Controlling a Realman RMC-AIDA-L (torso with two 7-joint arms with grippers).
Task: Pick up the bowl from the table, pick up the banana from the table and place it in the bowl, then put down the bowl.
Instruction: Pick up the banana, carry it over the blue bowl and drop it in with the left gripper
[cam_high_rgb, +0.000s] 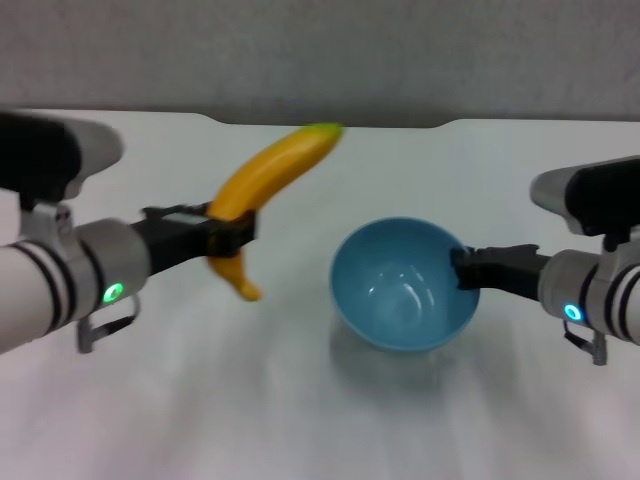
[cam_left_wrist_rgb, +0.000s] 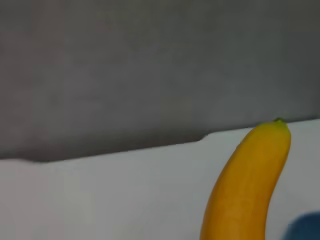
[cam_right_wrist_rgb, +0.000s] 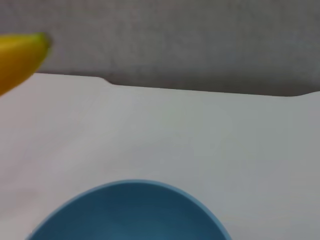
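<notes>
My left gripper is shut on the yellow banana near its lower end and holds it in the air, its green tip pointing up and to the right. The banana also shows in the left wrist view and its tip in the right wrist view. My right gripper is shut on the right rim of the light blue bowl, which hangs tilted just above the white table. The bowl's rim shows in the right wrist view. The banana is left of the bowl and apart from it.
The table's notched far edge runs along a grey wall. The white tabletop stretches in front of both arms.
</notes>
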